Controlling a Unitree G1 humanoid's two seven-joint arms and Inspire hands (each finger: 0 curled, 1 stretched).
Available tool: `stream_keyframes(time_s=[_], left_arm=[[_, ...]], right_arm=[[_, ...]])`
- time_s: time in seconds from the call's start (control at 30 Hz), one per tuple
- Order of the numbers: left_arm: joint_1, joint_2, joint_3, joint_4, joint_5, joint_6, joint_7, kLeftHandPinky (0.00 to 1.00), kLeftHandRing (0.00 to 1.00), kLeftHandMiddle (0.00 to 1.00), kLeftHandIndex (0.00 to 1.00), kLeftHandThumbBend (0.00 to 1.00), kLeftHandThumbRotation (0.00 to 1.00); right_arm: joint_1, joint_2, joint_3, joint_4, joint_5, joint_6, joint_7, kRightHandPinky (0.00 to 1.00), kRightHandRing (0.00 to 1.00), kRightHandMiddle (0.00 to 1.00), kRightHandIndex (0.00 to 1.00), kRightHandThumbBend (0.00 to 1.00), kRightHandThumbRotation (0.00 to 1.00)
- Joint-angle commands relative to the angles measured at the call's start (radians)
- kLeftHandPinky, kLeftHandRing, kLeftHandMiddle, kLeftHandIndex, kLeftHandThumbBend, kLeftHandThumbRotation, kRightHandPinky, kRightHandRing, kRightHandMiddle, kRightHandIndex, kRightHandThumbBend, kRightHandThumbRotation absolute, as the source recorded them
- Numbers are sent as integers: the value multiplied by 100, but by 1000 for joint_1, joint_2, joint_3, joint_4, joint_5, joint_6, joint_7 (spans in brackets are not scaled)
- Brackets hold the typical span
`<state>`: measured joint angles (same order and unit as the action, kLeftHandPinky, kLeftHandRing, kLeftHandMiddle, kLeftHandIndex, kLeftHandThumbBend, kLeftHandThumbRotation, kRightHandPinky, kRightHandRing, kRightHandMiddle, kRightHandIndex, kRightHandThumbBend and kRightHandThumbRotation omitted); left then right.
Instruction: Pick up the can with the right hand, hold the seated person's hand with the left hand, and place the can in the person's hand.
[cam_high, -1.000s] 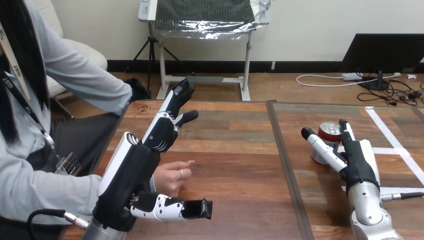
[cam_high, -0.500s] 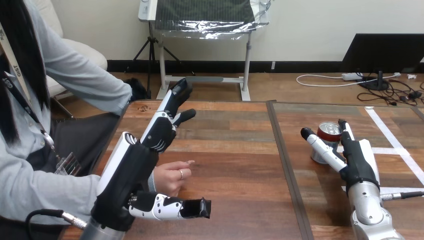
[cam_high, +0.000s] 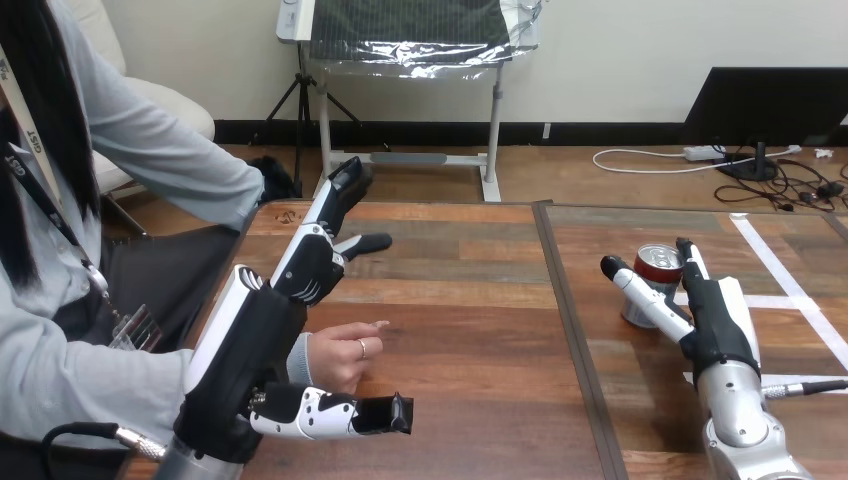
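Head view: the can (cam_high: 657, 268) stood upright on the wooden surface (cam_high: 470, 300). The right hand (cam_high: 716, 318) was at the can, fingers (cam_high: 690, 256) straight and wide, thumb on the can's left side and fingers on its right, not closed round it. Well left of the can, the person's hand (cam_high: 345, 357) rested on the surface. The left hand (cam_high: 262, 335) sat over it, fingers straight, thumb spread wide, not gripping.
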<state>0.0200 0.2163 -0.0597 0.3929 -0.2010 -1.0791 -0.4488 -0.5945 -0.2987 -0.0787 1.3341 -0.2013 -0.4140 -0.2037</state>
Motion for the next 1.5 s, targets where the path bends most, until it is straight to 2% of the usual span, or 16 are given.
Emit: stream_keyframes(time_s=[0.0,0.57,0.67,0.9,1.0,1.03,1.17,1.3,1.47], left_arm=[[-66,-5,7,2,-6,-19,0,83,100,100,100,100,49],[-59,3,2,-11,-18,-2,-15,85,100,100,100,100,50],[-58,2,6,-9,-13,-4,-13,85,100,100,100,100,50],[-58,3,11,-5,-9,-13,-12,85,100,100,100,100,51],[-59,6,7,-4,-17,-14,-19,85,100,100,100,100,51],[-60,6,6,-3,-18,-14,-21,85,100,100,100,100,51],[-59,8,5,-3,-24,-13,-26,86,100,100,100,100,51],[-59,8,-3,-5,-48,-8,-43,87,100,100,100,100,50],[-62,5,-6,-1,-68,-10,-62,88,100,100,100,100,49]], right_arm=[[-116,-36,3,-24,-3,10,-10,96,100,100,100,100,70],[-136,-40,8,-17,-16,9,-51,91,100,100,100,100,60],[-136,-36,-1,-17,-5,1,-53,91,99,100,100,100,57],[-136,-22,-54,-16,55,-29,-31,86,92,96,99,100,39],[-135,-18,-62,-16,67,-36,-36,81,88,92,96,100,31],[-135,-17,-64,-16,71,-39,-36,78,84,88,93,100,24],[-134,-12,-75,-17,83,-51,-38,72,79,83,87,100,14],[-132,-8,-75,-18,81,-66,-68,64,71,76,79,100,5],[-130,-4,-80,-18,89,-81,-80,57,64,70,73,100,2]])
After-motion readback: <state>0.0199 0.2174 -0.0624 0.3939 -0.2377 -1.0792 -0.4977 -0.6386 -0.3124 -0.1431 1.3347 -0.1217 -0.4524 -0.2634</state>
